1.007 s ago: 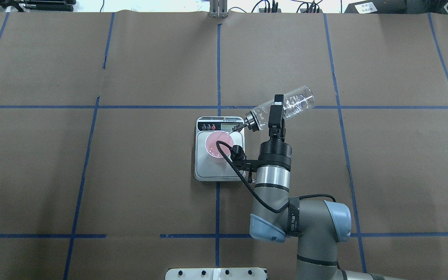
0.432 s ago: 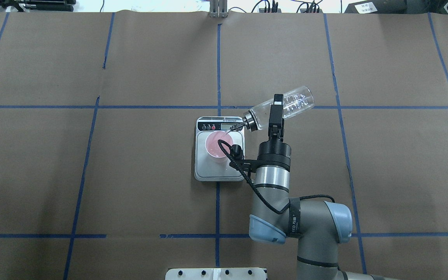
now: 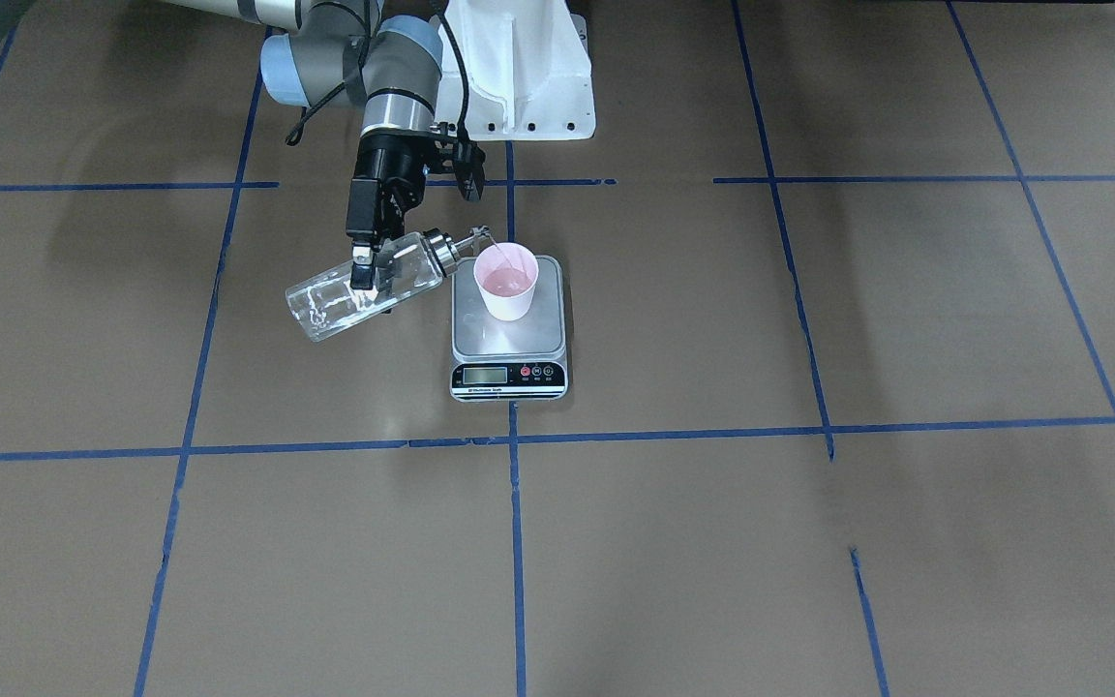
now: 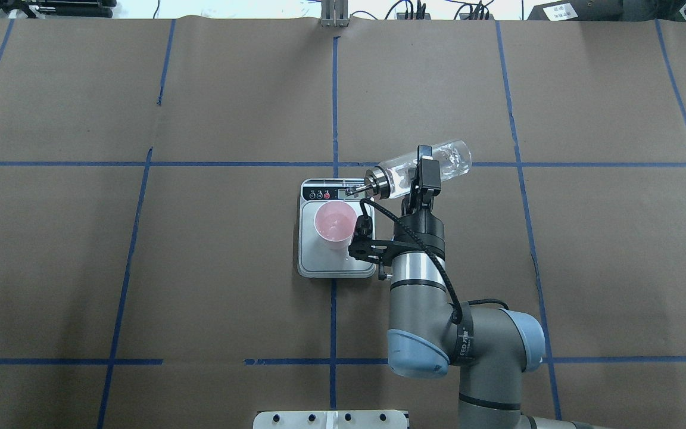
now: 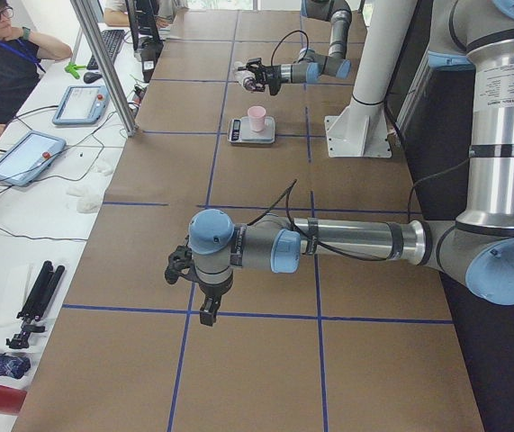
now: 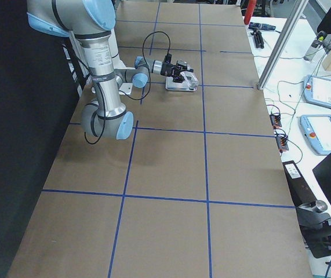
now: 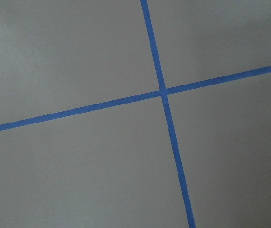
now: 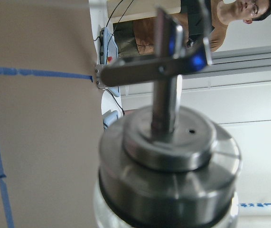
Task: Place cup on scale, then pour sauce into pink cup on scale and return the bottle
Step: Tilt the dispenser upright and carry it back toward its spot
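Jaws: left unreadable, right clamped on bottle (image 4: 450,159)

Left gripper (image 5: 204,310) hangs well apart from the work. The cup (image 4: 334,223) stands on the scale (image 4: 319,262), seemingly holding sauce (image 3: 502,283). Right gripper (image 4: 423,176) holds the bottle almost level, spout beside the rim. Placing is done, pouring looks nearly finished; returning the bottle remains.

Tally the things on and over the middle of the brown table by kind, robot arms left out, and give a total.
cup: 1
scale: 1
bottle: 1
Total: 3
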Tool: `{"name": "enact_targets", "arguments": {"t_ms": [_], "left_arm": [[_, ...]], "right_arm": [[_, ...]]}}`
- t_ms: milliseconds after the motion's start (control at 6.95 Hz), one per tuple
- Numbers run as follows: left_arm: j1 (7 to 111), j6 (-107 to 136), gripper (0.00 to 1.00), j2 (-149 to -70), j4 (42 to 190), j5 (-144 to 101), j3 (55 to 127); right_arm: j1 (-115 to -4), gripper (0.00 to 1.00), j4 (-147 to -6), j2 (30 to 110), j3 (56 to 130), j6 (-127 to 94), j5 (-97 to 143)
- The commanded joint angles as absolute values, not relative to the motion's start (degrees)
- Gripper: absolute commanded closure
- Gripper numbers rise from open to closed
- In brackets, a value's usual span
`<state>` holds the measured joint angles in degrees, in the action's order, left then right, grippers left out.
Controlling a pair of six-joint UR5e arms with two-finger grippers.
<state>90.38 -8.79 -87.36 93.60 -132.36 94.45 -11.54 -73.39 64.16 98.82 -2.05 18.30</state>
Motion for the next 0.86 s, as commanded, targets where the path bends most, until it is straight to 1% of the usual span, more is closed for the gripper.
{"name": "enact_targets", "arguments": {"t_ms": [0,288,576,719], "left_arm": [[90.35,-8.79,0.00,-87.36,93.60,-132.36,94.66],[90.35,-8.79,0.00,-87.45,93.60,-132.36,95.01],[90.35,-8.79,0.00,-87.45,93.60,-132.36,95.10],[90.35,-8.79,0.00,-87.45,93.69,-132.36,95.18]], "right_arm": [[-11.60,1.00,-68.38,64.51,99.92,-16.11,24.84],[-11.86,1.00,-68.38,65.38,105.45,-17.75,25.66],[-12.13,1.00,-68.38,66.35,108.27,-27.45,29.58],[-12.22,1.00,-68.38,68.62,110.02,-32.90,31.36]]}}
